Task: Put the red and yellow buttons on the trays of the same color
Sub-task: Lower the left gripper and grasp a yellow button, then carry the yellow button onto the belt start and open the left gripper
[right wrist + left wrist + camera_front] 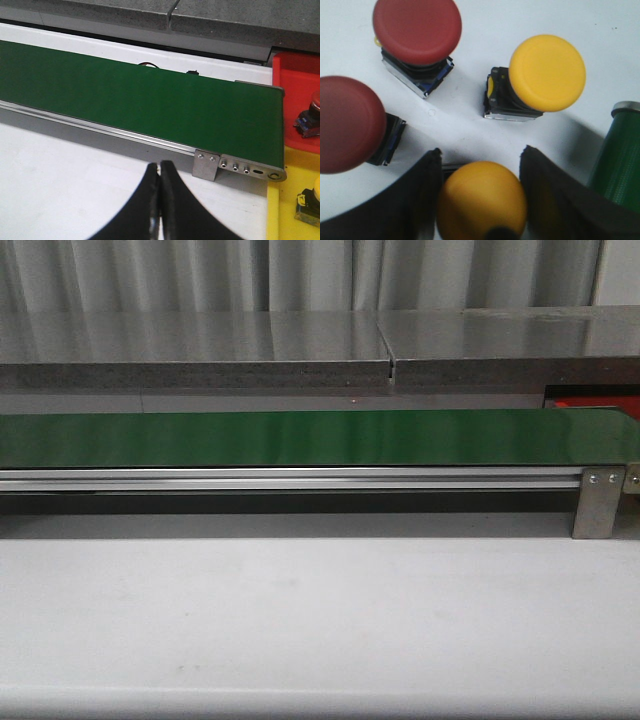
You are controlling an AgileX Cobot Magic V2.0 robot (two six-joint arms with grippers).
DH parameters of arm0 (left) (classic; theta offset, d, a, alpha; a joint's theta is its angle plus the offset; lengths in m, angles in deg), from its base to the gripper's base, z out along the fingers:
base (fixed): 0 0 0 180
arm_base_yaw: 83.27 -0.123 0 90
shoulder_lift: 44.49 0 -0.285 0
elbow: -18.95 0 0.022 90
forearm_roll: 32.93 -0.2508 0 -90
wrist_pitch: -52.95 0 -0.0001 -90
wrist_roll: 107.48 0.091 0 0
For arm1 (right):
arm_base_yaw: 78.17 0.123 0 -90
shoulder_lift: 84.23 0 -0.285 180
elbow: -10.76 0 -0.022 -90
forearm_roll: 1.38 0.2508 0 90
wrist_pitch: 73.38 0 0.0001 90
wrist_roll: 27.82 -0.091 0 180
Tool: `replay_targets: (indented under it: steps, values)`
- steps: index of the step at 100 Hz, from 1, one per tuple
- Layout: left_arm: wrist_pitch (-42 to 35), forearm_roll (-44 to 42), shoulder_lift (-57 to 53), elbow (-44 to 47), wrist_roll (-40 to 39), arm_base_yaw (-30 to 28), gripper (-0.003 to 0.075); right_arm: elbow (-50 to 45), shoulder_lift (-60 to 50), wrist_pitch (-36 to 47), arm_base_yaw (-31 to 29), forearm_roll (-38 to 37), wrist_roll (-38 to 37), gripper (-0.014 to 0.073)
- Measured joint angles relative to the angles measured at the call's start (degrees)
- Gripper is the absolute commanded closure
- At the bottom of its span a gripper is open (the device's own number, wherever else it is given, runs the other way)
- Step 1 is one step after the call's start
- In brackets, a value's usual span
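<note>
We find the left gripper (pixel 482 172) with its jaws spread to either side of a yellow button (pixel 481 200), one dark finger close on each flank of the domed cap; whether the pads touch it we cannot tell. On the white worktop (pixel 600 30) just beyond stand a second yellow button (pixel 546 73) and two red buttons (pixel 417 30) (pixel 347 124), each near its neighbours but apart. The end roller of the green belt (pixel 620 160) stands close beside them.

The right gripper (pixel 159 200) hangs with its jaws pressed together and empty, over bare worktop just in front of the belt's end bracket (pixel 205 165). Past that end lie the red tray (pixel 295 75), holding one red button (pixel 311 112), and the yellow tray (pixel 282 200), holding one yellow button (pixel 307 202).

We judge each button to be light and rigid, with a smooth cap that may slip under a shallow pinch. The squared black body beneath the cap offers flatter faces, so we recommend a grip there.

In the front view neither arm nor any button appears, and only a sliver of red tray shows at the right edge. Both trays are cut off in the right wrist view.
</note>
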Motion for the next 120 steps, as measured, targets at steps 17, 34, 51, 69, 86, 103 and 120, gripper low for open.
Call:
replay_targets:
  steps: [17,34,51,69,86,103,120]
  values:
    - [1.0,0.2,-0.3,0.0,0.0,0.0,0.0687,0.0,0.0,0.0,0.0,0.0,0.0,0.0711]
    - [3.3,0.5,-4.1,0.0,0.0,-0.1,0.0739,0.0,0.0,0.0,0.0,0.0,0.0,0.0711]
    - [5.8,0.9,-11.7,0.0,0.0,-0.1,0.0739,0.0,0.0,0.0,0.0,0.0,0.0,0.0711]
    - [11.2,1.1,-18.1,0.0,0.7,0.8,0.0739,0.0,0.0,0.0,0.0,0.0,0.0,0.0711]
    - [13.5,1.1,-19.2,0.0,1.0,3.7,0.0739,0.0,0.0,0.0,0.0,0.0,0.0,0.0711]
    - [14.1,1.1,-17.5,0.1,2.0,7.3,0.0739,0.0,0.0,0.0,0.0,0.0,0.0,0.0711]
    - [14.1,0.9,-14.7,0.6,3.9,9.9,0.0739,0.0,0.0,0.0,0.0,0.0,0.0,0.0711]
